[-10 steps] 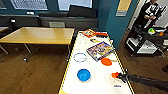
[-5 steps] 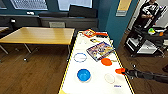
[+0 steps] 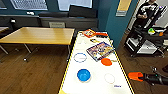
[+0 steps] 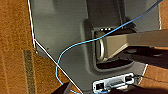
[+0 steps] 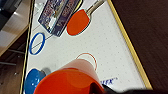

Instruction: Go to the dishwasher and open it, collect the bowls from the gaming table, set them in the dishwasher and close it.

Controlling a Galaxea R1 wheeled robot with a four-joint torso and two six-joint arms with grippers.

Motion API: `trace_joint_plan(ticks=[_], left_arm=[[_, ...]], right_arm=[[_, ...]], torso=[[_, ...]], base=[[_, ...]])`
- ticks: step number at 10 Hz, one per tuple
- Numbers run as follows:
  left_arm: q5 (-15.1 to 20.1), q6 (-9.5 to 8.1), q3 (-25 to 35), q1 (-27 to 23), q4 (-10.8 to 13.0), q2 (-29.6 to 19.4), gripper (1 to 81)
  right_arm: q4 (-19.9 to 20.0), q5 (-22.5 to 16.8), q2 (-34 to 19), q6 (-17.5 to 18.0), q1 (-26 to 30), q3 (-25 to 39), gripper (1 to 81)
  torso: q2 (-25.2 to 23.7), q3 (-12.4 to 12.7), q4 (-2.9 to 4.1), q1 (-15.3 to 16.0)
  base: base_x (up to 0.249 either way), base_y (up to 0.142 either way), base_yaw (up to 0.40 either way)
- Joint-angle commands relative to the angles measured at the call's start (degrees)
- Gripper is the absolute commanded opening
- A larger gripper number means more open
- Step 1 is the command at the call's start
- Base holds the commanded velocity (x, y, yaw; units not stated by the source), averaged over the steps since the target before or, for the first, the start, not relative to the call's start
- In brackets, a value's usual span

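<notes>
The gaming table [image 3: 120, 69], white-topped with a yellow edge, stretches away in the head view. On it a blue bowl [image 3: 83, 75] [image 5: 33, 79] stands near the front. A thin reddish circle is marked on the tabletop to its right. My right gripper [image 3: 144, 77] is shut on an orange bowl [image 3: 135, 75] [image 5: 68, 80], held just beyond the table's right edge above the dark floor.
An orange paddle [image 3: 106, 61], a board-game box [image 3: 100, 50] and a blue ring [image 3: 80, 57] lie farther along the table. A wood-topped table [image 3: 42, 35] stands to the left. A person [image 3: 147, 10] is behind a black cart [image 3: 147, 40] at the right. A blue cable [image 4: 75, 46] crosses the robot's grey body.
My right gripper has drawn back to the right with the orange bowl, from over the table to beyond its right edge. The blue bowl has stayed put.
</notes>
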Motion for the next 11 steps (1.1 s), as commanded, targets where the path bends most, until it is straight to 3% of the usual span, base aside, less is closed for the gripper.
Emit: trace_joint_plan(ticks=[1,5,9,11], left_arm=[[3.01,-0.16,0.17,-0.51,0.04,0.19,81.1],[2.92,-0.15,0.25,-0.33,0.04,-0.16,81.1],[3.01,-0.33,0.69,-0.33,-0.13,-1.21,81.1],[2.92,-0.33,6.03,0.28,-0.13,-4.71,81.1]], right_arm=[[-15.46,-4.73,-14.78,-0.08,-12.77,13.45,1.0],[-22.66,13.26,-11.54,-0.52,-40.07,9.61,1.0],[-23.63,28.30,-4.10,-0.95,-60.21,0.48,1.0],[-24.44,35.35,1.38,-2.80,-67.89,-5.86,1.0]], torso=[[0.00,0.00,0.00,0.00],[0.00,0.00,0.00,0.00],[0.00,0.02,0.00,0.00],[0.00,0.02,0.00,0.00]], base=[[0.000,0.000,0.000],[0.000,0.000,0.000],[0.000,0.000,0.000],[0.000,0.000,0.000]])
